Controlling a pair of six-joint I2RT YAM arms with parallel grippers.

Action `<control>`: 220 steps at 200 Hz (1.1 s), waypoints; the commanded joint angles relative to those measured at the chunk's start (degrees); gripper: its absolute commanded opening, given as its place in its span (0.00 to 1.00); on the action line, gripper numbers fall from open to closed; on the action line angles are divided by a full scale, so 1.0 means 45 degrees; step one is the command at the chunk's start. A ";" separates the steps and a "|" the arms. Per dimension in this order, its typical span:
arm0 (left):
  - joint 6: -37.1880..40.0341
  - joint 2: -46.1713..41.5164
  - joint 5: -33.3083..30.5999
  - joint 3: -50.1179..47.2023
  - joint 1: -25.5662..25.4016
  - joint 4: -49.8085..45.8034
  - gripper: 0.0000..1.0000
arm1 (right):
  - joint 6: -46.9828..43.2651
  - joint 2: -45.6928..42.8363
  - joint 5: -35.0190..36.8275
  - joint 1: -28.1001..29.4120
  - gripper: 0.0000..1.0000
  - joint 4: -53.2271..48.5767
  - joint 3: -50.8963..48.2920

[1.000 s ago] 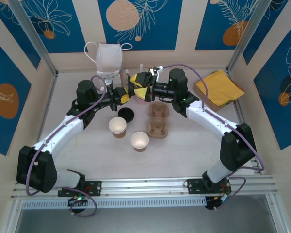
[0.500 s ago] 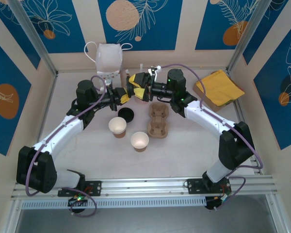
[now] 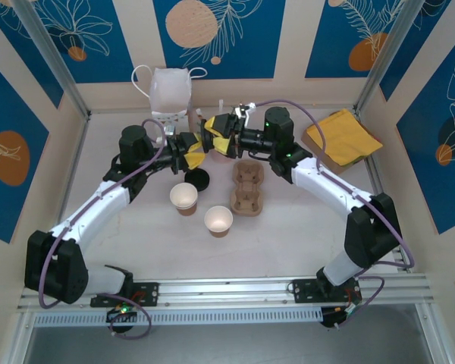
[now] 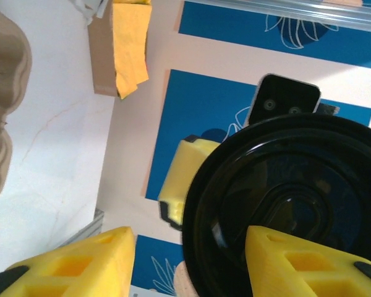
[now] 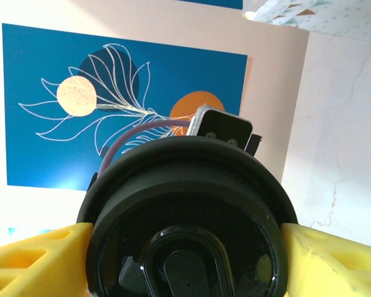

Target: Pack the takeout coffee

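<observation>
A black lid [image 5: 185,204] hangs in the air at the back centre of the table, where both grippers meet. My right gripper [image 5: 185,247] is shut on it, its yellow fingers [image 5: 43,253] pressed against the rim on both sides. My left gripper [image 4: 188,247] stands open. The lid [image 4: 284,204] lies by its right finger, and its left finger is well apart. From above, the right gripper [image 3: 216,136] and left gripper [image 3: 196,155] sit close together. Two open brown cups [image 3: 183,197] [image 3: 218,221] stand on the table. A lidded takeout coffee is out of view.
Another loose black lid [image 3: 199,179] lies beside the near cups. A brown pulp cup carrier [image 3: 247,188] sits to the right of them. A white bag [image 3: 171,92] stands at the back wall. A yellow cloth on a brown box [image 3: 341,136] lies at the back right.
My left gripper's jaws have opened off the black lid. My right gripper has closed in on the lid's rim. Both arms have stayed almost where they were.
</observation>
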 commanded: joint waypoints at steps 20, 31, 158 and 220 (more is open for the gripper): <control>0.3676 -0.0566 -0.0566 0.1555 0.0337 -0.4706 0.57 | -0.1932 -0.1145 0.0392 -0.0331 0.76 -0.2728 0.0091; 0.4736 -0.0536 -0.0850 0.1987 0.0364 -0.6084 0.62 | -0.2638 -0.1264 0.0556 -0.0333 0.76 -0.3727 0.0295; 1.1072 -0.1618 -0.6604 0.3762 0.0430 -1.4272 1.00 | -0.8531 -0.1392 0.5241 0.2392 0.75 -1.3721 0.2299; 1.1633 -0.3252 -0.7916 0.2390 0.0405 -1.4860 1.00 | -0.8865 0.0555 0.7538 0.4651 0.77 -1.6852 0.3942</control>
